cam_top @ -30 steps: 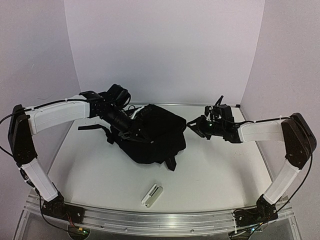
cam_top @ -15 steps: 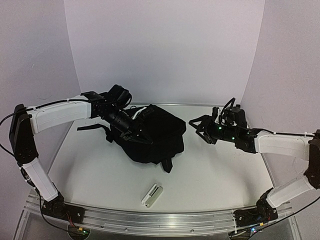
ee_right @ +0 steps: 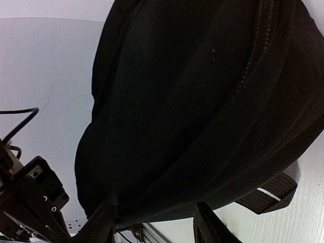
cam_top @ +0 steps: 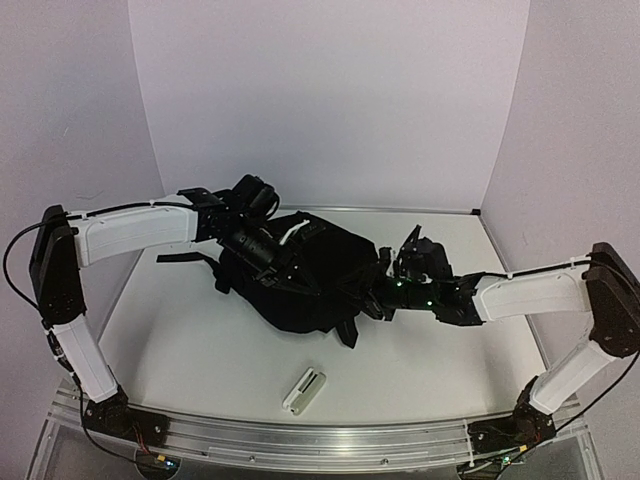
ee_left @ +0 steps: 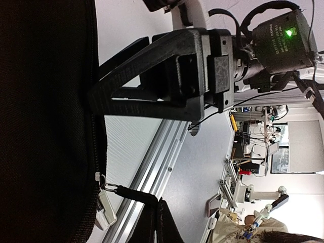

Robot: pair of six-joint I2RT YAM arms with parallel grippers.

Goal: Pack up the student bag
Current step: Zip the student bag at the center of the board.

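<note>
Left pincer (ee_left: 96, 95) is sitting closed, tips touching the student bag (ee_left: 45, 121); its zipper pull (ee_left: 107, 206) is held between the tips.

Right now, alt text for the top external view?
A black student bag lies on the white table. The left gripper is pinched shut on its top, and the right gripper is open at its right side. A small white object lies nearer the front edge.
</note>
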